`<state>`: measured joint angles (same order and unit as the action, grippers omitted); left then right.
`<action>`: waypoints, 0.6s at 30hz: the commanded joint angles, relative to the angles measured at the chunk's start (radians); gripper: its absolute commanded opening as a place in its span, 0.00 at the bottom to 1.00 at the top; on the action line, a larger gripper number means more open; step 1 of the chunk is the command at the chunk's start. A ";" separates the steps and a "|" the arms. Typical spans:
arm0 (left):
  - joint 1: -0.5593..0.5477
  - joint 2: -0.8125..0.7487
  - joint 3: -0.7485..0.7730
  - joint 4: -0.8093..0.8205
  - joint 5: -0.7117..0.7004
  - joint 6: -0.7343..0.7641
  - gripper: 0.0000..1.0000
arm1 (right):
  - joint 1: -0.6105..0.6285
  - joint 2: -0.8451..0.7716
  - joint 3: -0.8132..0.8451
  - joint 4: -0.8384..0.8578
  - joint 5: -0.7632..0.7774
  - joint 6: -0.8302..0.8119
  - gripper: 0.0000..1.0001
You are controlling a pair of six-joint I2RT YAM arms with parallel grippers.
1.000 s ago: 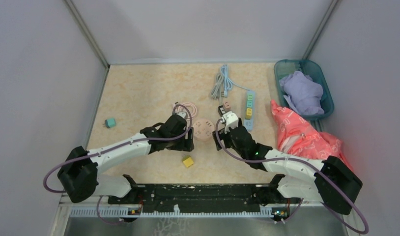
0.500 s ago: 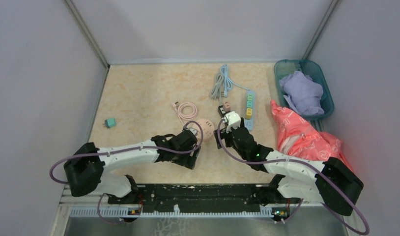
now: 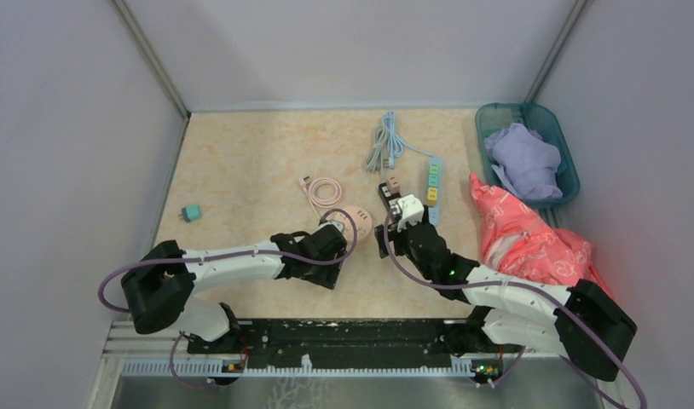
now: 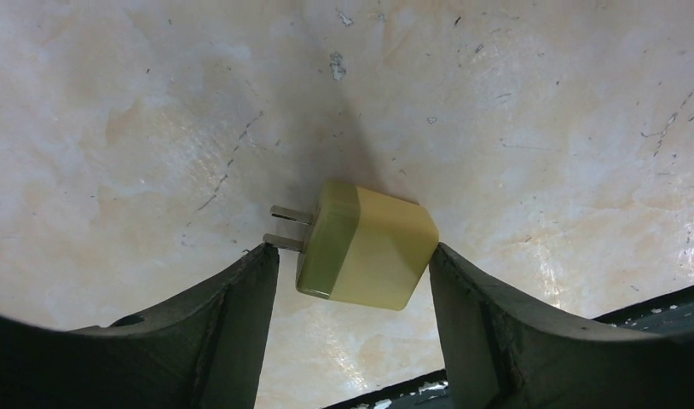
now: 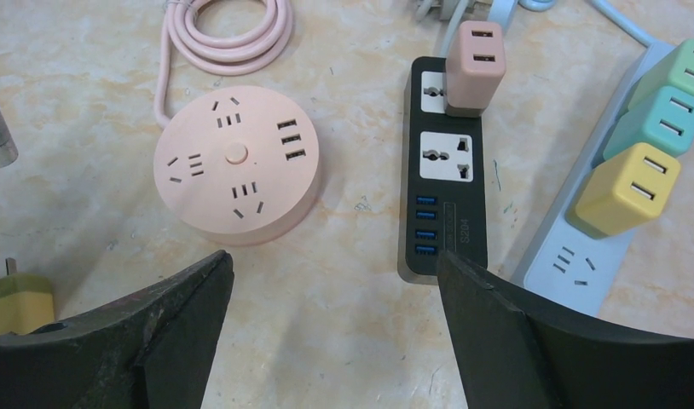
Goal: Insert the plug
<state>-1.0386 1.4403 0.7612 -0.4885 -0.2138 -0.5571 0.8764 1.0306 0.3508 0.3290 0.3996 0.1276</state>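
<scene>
Yellow plug (image 4: 367, 256) between left tool (image 4: 352, 252) fingers, grip unclear; hidden beneath it in top view. Right tool (image 5: 333, 260) spread wide.

Plug (image 4: 365, 256) lies on the table (image 4: 540, 128) — round socket (image 5: 234, 162) beyond, strip (image 5: 446, 213) to its right.

The beige marble-patterned table (image 4: 540, 128) has a smooth, glossy top marked with fine dark scratches and specks. The small yellow cube plug (image 4: 365, 256) is smooth satin plastic in two tones, with two bright metal prongs (image 4: 290, 215). The jaws in both wrist views are matt black and faintly grainy. The round pink power hub (image 5: 235, 162) is matt plastic, and the black power strip (image 5: 442, 196) is glossier. The coiled pink cable (image 5: 228, 51) looks smooth and rubbery. The coral-red garment (image 3: 531, 234) and lilac cloth (image 3: 524, 162) are crumpled fabric. The lilac cloth lies in a translucent teal plastic basket (image 3: 482, 128).
</scene>
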 commanded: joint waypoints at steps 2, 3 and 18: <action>0.001 0.014 0.041 0.038 -0.040 -0.028 0.69 | 0.008 -0.043 -0.007 0.061 0.007 0.023 0.89; 0.005 0.014 0.043 0.041 -0.041 -0.034 0.67 | 0.007 -0.047 -0.006 0.061 0.003 0.028 0.91; 0.225 -0.042 -0.023 0.197 0.195 -0.105 0.57 | 0.007 -0.082 0.024 0.035 -0.060 0.051 0.99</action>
<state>-0.8711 1.4364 0.7685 -0.3691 -0.1268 -0.6224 0.8764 0.9771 0.3401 0.3336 0.3763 0.1684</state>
